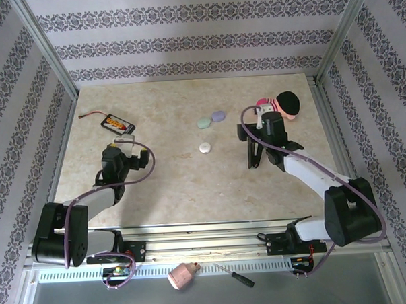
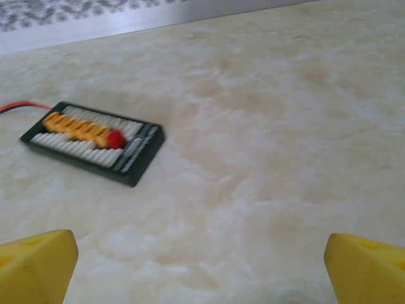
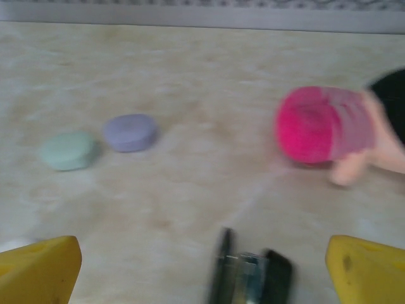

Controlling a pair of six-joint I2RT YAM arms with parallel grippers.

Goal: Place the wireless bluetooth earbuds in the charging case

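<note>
Fingers on the left arm [image 2: 35,269], yellow-tipped, stand wide apart over the beige marbled worktop [image 1: 177,187]. The right arm's fingers [image 3: 38,269] gape likewise, empty. A pink-dressed doll [image 1: 282,105] lies far right. A mint-green pebble-shaped charging case [image 1: 203,124] sits just beside a lilac case [image 1: 218,115], with a whitish case [image 1: 205,148] nearer the arms.

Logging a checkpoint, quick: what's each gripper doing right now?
Left gripper: open, holding nothing.
Right gripper: open, gripping nothing; a dark object lies loose below its fingers.
</note>
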